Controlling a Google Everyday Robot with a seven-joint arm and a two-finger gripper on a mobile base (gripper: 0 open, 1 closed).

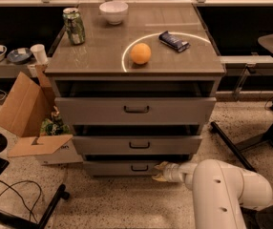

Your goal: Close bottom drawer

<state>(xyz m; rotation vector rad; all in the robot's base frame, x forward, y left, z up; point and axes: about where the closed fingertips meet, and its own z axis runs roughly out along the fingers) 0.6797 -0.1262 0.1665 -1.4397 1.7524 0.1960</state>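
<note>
The grey cabinet has three drawers, all pulled out a little. The bottom drawer is the lowest and narrowest front, with a small dark centre handle. My gripper is at the end of the white arm, low by the floor, right at the bottom drawer's front just right of its handle. The middle drawer and the taller top drawer sit above it.
On the cabinet top stand an orange, a green can, a white bowl and a dark packet. An open cardboard box lies left of the cabinet. Cables and a black chair base are at lower left, table legs at right.
</note>
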